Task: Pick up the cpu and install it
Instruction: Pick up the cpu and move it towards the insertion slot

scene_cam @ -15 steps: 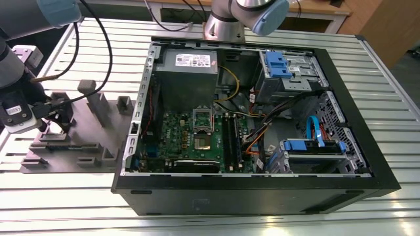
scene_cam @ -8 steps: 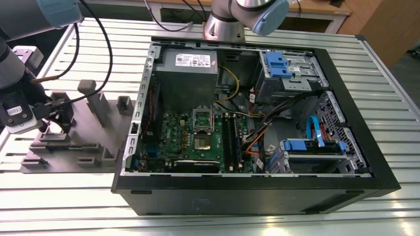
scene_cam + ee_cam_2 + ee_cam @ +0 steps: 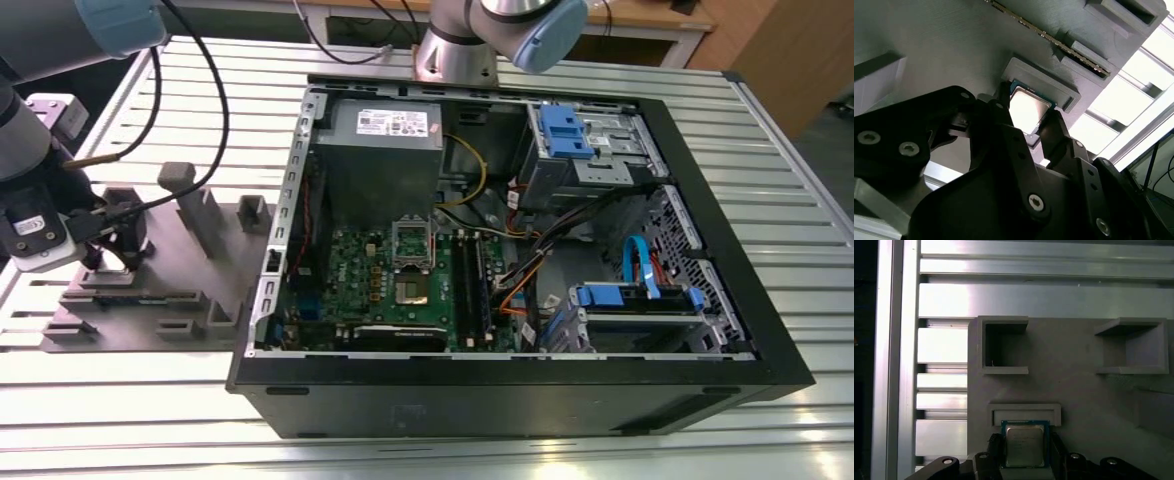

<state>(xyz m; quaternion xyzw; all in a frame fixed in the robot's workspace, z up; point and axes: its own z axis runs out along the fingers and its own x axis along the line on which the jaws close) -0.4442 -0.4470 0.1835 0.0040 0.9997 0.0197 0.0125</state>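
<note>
Two fingers on the cpu.
My gripper clamps its opposite edges, over the grey fixture tray.

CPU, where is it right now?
In both wrist views the cpu sits in a pocket of the grey fixture tray, at the tool, on the exterior view's left beside the computer case.

The exterior view looks down on the whole table; both wrist views closely share the cpu.

Hand is down at grey tray on the surface, w/ open PC case just beside tray.
</note>
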